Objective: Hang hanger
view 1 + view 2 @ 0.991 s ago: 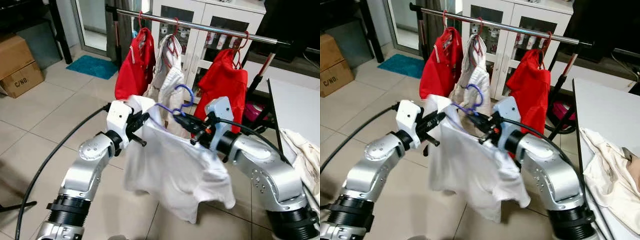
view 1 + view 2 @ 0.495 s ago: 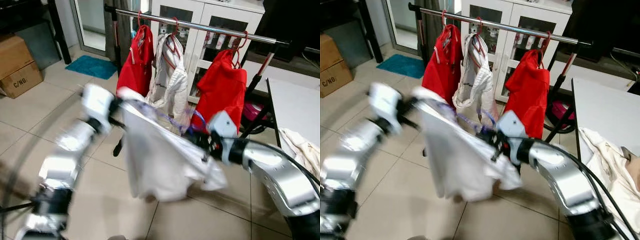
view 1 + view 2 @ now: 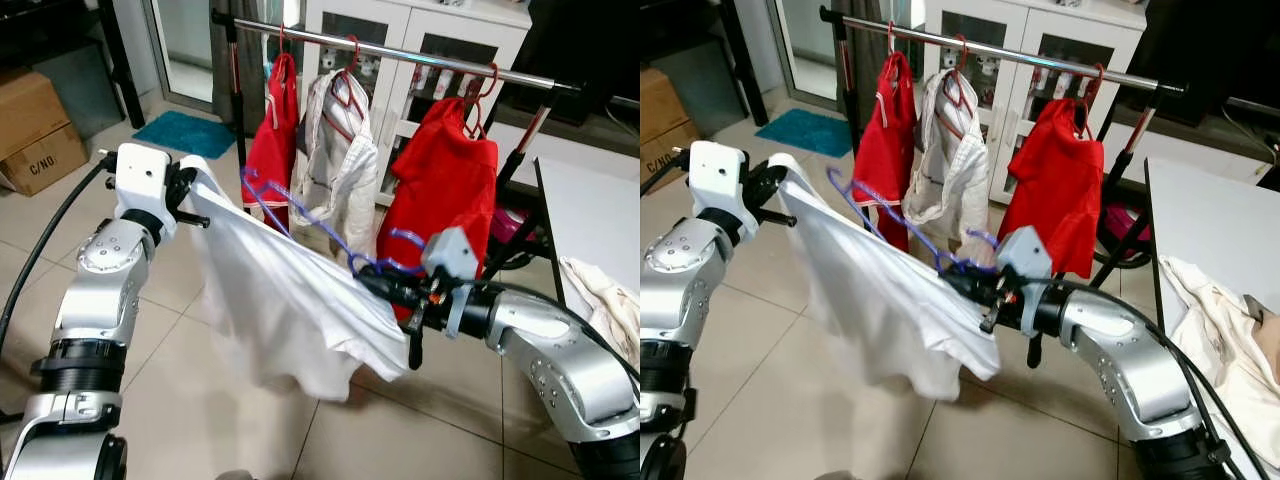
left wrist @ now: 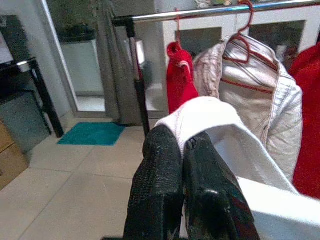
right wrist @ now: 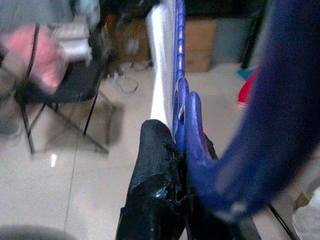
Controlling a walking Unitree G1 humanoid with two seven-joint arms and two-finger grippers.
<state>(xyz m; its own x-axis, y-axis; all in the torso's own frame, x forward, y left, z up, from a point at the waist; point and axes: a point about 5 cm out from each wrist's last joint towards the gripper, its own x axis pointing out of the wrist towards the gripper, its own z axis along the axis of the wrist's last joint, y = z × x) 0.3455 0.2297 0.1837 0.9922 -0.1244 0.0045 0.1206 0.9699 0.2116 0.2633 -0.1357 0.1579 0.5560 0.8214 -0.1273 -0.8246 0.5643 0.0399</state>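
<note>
A white shirt (image 3: pixel 290 300) is stretched between my two grippers in front of the clothes rail (image 3: pixel 400 50). My left gripper (image 3: pixel 190 190) is raised at the left and shut on the shirt's edge, with white cloth bulging over its fingertips (image 4: pixel 170 150). My right gripper (image 3: pixel 368 280) is lower at the right, shut on the blue hanger (image 3: pixel 318 238). The hanger lies tilted along the shirt's top edge, its hook near my right wrist. The blue plastic (image 5: pixel 187 120) sits pinched between the right fingers. It is below the rail and not touching it.
On the rail hang two red shirts (image 3: pixel 275 130) (image 3: pixel 445 170) and a white jacket (image 3: pixel 340 150) on red hangers. A white cabinet (image 3: pixel 430 30) stands behind. A table (image 3: pixel 590 210) with cloth (image 3: pixel 605 300) is at right. A cardboard box (image 3: pixel 35 130) and teal mat (image 3: pixel 185 133) are at left.
My left arm has swung out to the left, pulling the shirt taut. My right gripper has moved down and right with the hanger, which now lies tilted.
</note>
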